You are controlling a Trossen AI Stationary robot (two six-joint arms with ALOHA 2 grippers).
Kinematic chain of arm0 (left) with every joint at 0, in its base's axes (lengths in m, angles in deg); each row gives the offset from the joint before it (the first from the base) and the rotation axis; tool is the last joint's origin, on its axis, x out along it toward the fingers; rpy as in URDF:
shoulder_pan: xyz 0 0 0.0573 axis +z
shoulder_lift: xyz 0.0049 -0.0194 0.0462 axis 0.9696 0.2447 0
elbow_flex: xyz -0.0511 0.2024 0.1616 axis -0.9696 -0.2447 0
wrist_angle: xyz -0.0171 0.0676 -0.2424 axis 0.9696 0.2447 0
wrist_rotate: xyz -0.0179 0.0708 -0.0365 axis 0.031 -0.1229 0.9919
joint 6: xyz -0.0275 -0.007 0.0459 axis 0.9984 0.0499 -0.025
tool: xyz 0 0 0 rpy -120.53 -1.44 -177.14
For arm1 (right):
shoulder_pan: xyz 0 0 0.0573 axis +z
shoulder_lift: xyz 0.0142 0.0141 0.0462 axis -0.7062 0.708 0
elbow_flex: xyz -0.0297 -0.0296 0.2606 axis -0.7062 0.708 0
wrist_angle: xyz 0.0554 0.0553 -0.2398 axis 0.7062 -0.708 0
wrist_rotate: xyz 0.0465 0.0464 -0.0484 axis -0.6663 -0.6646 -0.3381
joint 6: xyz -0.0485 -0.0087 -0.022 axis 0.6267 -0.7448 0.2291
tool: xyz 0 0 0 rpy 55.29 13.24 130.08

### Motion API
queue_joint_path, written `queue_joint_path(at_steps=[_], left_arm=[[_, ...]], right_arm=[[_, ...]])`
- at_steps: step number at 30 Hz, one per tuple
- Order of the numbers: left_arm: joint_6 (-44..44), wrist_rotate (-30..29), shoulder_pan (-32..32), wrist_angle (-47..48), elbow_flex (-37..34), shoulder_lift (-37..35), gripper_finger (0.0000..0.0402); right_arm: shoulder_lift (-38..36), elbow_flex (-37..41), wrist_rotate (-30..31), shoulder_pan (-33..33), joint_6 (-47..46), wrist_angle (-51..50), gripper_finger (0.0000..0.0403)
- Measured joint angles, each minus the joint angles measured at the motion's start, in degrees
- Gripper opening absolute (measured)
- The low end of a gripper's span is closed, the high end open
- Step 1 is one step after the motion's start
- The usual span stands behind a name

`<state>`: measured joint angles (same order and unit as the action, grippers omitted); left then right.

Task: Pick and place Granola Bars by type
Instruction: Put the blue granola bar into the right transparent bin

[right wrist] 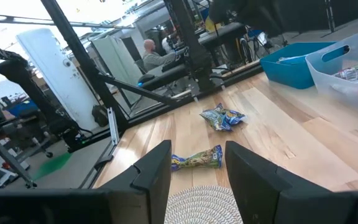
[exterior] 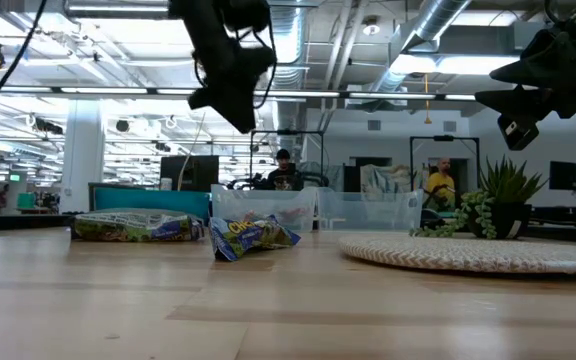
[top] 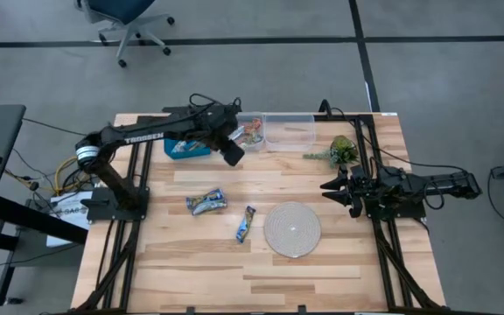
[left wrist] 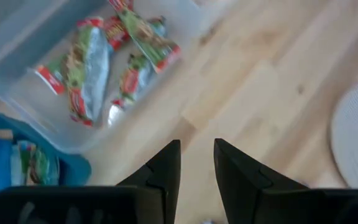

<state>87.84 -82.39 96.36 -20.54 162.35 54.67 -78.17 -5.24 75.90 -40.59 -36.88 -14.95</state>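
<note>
Several red-and-green granola bars (left wrist: pixel 98 62) lie in the left half of a clear bin (top: pixel 287 131). A blue bin (top: pixel 186 147) beside it holds blue-and-white bars (left wrist: pixel 30 163). Three blue-and-white bars lie on the table: two overlapping and a slim one (top: pixel 246 225) apart. My left gripper (top: pixel 233 153) hovers above the table just in front of the clear bin, open by a narrow gap (left wrist: pixel 197 158) and empty. My right gripper (top: pixel 332 186) waits open near the table's right edge, its fingers pointing toward the three loose bars (right wrist: pixel 196 158).
A round woven grey mat (top: pixel 292 229) lies right of the slim bar. A green plant sprig (top: pixel 339 150) sits right of the clear bin. Bare wood shows along the near half of the table. People and desks show in the room beyond.
</note>
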Motion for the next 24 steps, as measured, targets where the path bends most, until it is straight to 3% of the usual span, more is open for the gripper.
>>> queue_joint_path(at_steps=[5,14,24], left_arm=[[0.29,1.38,-3.81,0.48,-4.46,-5.61,0.0088],[2.55,9.20,-9.75,1.51,-17.13,-14.41,0.0088],[8.85,9.27,-13.27,1.65,-28.34,-17.81,0.0088]], right_arm=[[-0.01,0.01,-0.01,0.00,-0.01,0.00,0.0141],[-0.01,0.00,-0.01,0.00,0.00,0.00,0.0143],[-0.01,0.01,0.00,0.00,0.00,0.00,0.0144]])
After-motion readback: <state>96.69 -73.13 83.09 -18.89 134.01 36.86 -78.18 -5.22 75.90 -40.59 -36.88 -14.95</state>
